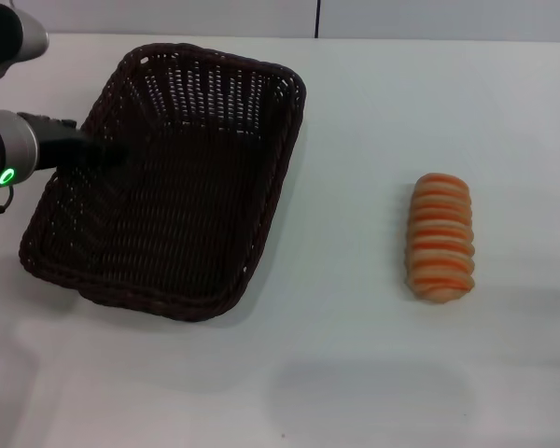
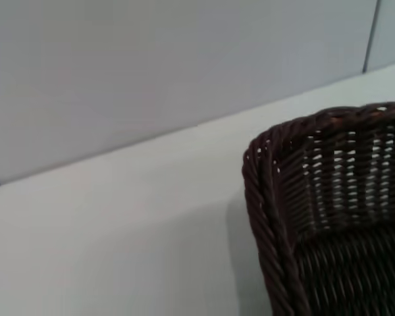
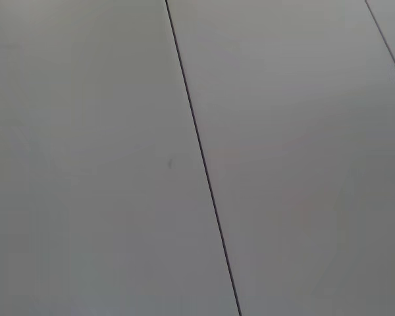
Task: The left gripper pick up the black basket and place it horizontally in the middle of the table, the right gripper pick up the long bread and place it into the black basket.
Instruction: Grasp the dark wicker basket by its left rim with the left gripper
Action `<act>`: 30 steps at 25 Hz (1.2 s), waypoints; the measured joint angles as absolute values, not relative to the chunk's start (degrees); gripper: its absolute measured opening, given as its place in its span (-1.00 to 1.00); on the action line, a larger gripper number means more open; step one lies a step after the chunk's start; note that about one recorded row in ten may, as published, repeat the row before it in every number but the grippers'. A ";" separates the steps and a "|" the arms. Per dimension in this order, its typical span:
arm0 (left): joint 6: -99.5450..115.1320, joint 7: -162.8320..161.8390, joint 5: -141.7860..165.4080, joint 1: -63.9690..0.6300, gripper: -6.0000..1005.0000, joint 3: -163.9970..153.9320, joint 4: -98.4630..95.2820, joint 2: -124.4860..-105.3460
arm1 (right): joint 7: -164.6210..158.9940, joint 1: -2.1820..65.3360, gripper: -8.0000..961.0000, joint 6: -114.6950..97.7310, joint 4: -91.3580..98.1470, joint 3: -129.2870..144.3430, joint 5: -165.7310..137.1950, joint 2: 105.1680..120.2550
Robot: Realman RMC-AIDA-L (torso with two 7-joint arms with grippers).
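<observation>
The black basket (image 1: 205,93) lies slantwise on the left half of the white table (image 1: 355,355), open side up and empty. My left gripper (image 1: 110,152), on the silver arm with the green light, reaches in from the left and is at the basket's left rim. Its black fingers blend into the dark weave. The left wrist view shows one corner of the basket (image 2: 329,197) close up. The long bread (image 1: 441,237) lies on the right half of the table, well apart from the basket. My right gripper is out of view.
A grey panelled wall (image 2: 151,66) stands behind the table's far edge. The right wrist view shows only grey panels with a dark seam (image 3: 201,164). Bare tabletop lies between the basket and the bread and along the front.
</observation>
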State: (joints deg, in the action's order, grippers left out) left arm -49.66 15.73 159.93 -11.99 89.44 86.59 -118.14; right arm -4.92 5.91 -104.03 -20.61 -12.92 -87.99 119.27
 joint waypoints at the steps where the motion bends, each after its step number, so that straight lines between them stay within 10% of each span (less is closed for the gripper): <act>1: -50.12 15.75 160.03 -12.09 0.53 89.49 86.65 -118.14 | -4.92 5.88 0.63 -104.02 -20.61 -12.92 -87.98 119.27; 20: -51.18 28.50 158.70 -13.27 -0.43 89.00 88.97 -118.17 | -4.92 5.92 0.63 -104.19 -21.02 -12.83 -87.97 119.44; 30: -59.86 54.91 140.62 -23.61 -0.54 101.49 86.19 -118.05 | -4.92 6.22 0.63 -104.14 -21.23 -12.83 -87.97 119.45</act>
State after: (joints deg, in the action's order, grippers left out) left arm -59.86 54.91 140.62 -23.61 101.49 86.19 -118.05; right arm -4.92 6.22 -104.14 -21.23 -12.83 -87.97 119.45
